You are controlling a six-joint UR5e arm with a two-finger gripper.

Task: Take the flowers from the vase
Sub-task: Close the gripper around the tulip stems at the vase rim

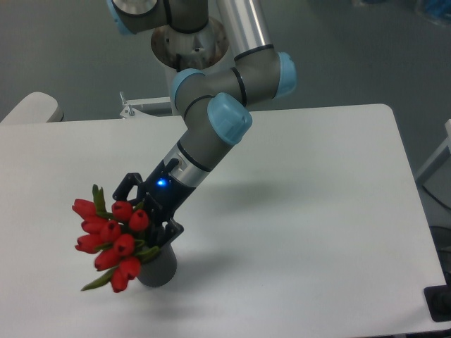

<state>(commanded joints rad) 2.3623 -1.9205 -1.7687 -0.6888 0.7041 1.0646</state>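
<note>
Matt vase (pixel 159 269), seemingly plastic flowers (pixel 113 236)

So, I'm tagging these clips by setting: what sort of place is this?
Most likely a robotics lab or test cell, not a home. A robot arm is mounted on a pedestal behind a plain white table, the floor is bare grey, and the only props are red tulips in a small vase.

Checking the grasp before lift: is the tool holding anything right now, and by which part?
It cannot be told: the tool sits against the red tulips above the vase, but its fingertips are hidden.
</note>
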